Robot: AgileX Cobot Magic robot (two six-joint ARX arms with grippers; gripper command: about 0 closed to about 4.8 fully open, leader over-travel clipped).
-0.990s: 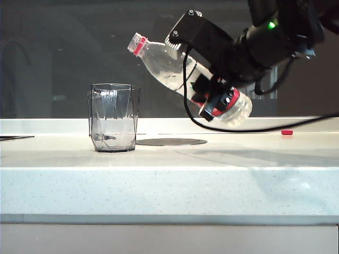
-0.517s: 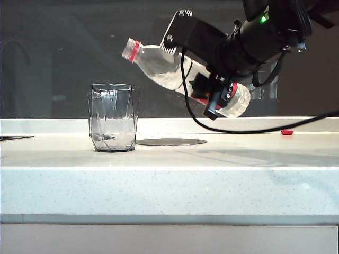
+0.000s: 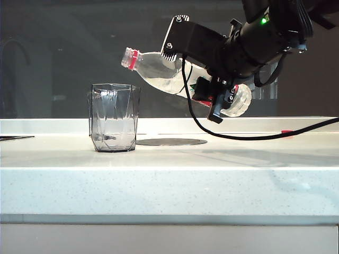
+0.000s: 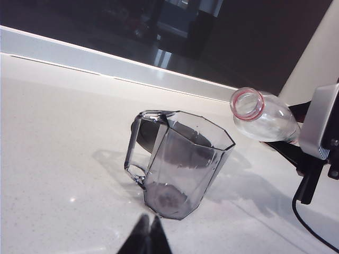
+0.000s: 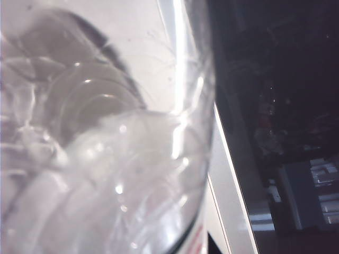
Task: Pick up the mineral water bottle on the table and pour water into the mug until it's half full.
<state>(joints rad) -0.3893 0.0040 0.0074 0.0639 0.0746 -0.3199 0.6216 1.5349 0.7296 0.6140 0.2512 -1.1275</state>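
Exterior view: the mineral water bottle [image 3: 175,74], clamped in the right gripper [image 3: 214,98], is tilting mouth-first above the mug [image 3: 113,117] on the white table [image 3: 169,185]. Its mouth sits just outside the rim, but no water is spilling onto stone. The left gripper [image 4: 144,238], fingers together, is hovering nearby before a dark window.
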